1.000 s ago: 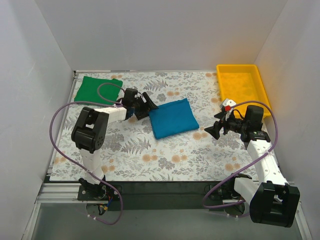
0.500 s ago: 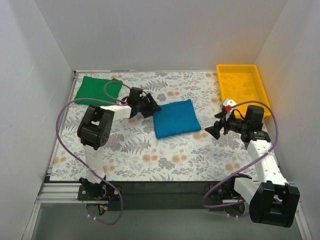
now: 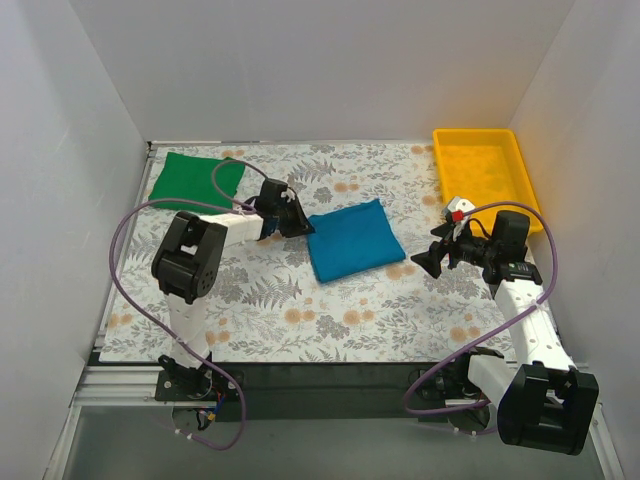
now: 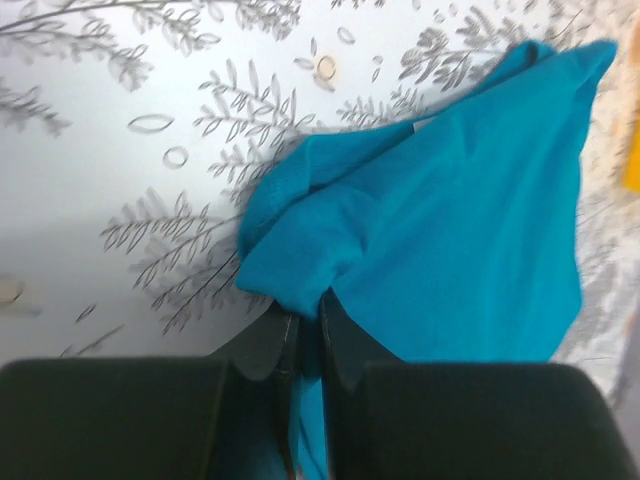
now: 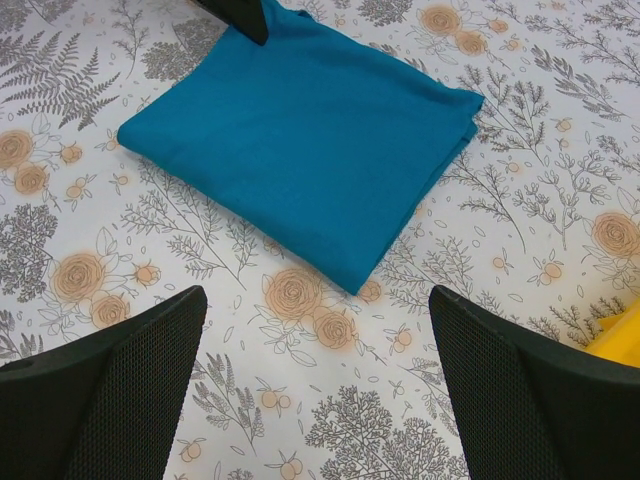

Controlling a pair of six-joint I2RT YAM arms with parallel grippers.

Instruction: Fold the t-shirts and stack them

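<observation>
A flower-patterned table is being enclosed by white walls. At the upper left of the overhead view, the green t-shirt is being shown lying flat. Just left of centre, a corner of the folded teal-blue t-shirt is being pinched by the left gripper, jaws clamped on the cloth. Right of centre, the right gripper is being held with jaws wide apart, clear of that shirt. The yellow tray is being shown at the upper right.

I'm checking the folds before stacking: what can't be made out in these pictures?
- Left wrist view: near edge of teal-blue shirt, hidden behind left gripper; picture blurred.
- Top view: fold layers of green shirt, too small.
- Right wrist view: yellow tray, cut off at the right edge.
</observation>
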